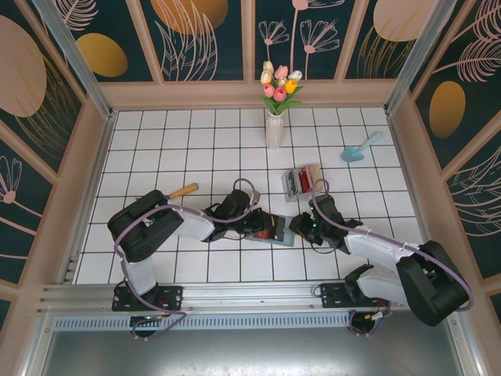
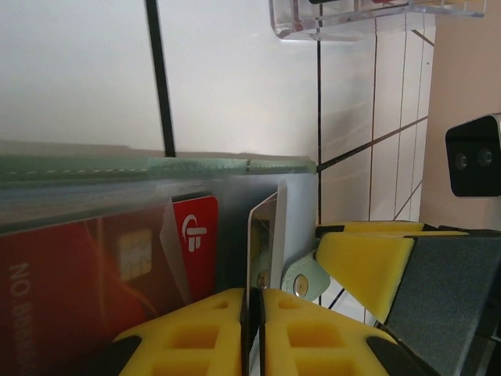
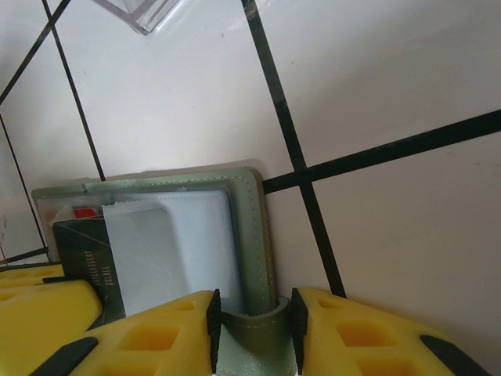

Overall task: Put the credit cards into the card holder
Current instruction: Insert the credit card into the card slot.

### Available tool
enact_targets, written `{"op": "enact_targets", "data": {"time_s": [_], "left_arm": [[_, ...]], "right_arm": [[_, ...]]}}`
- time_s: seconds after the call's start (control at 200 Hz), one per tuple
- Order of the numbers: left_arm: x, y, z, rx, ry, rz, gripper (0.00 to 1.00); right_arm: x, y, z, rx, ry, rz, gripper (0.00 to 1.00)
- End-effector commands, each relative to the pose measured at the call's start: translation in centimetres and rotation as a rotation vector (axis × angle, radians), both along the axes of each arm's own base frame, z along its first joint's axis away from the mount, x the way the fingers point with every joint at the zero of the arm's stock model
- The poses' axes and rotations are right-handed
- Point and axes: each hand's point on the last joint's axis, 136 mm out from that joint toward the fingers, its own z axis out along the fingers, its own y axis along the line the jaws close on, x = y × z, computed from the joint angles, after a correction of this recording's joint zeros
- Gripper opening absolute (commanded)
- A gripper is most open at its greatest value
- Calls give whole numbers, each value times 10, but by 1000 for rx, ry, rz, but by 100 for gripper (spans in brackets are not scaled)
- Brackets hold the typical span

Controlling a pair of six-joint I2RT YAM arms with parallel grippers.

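Top view: card holder (image 1: 275, 236) lies open on the table (image 1: 156, 157), mid-width and close to the near edge. The left gripper (image 1: 258, 227) is at its left end and the right gripper (image 1: 300, 227) at its right end. Clear box (image 1: 300, 182) with red cards inside sits just behind the holder, toward the middle of the table. Vase (image 1: 275, 129) of tulips stands near the far edge.

Left wrist: left gripper (image 2: 252, 294) has its yellow fingers almost together, closed on a thin pale card (image 2: 264, 235) that stands edge-on and runs down into the slit between them. The card sits in the holder's clear sleeve. Red card (image 2: 196, 243) with a chip is beside it under the same plastic. The holder's grey-green edge (image 2: 156, 168) runs across above. One of the right gripper's fingers (image 2: 364, 262) comes in from the right at the holder's green tab.

Right wrist: right gripper (image 3: 254, 313) is clamped on the holder's grey-green tab, one finger each side. The holder (image 3: 250, 227) lies flat on the tiles, clear sleeve (image 3: 180, 243) up. A dark card (image 3: 82, 258) is tucked under the sleeve's left side.
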Motion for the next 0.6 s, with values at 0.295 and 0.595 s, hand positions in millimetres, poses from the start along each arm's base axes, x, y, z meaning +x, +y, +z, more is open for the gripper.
{"op": "enact_targets", "data": {"time_s": [0.295,0.595], "left_arm": [[-15,-9,-14,64,33,-2,34],[-7,5,-5,154,-29,27,37]], "right_arm": [[-1,-5,3,-37,-5,-11,40],[0,-6,3,-51,-4,-8,41]]}}
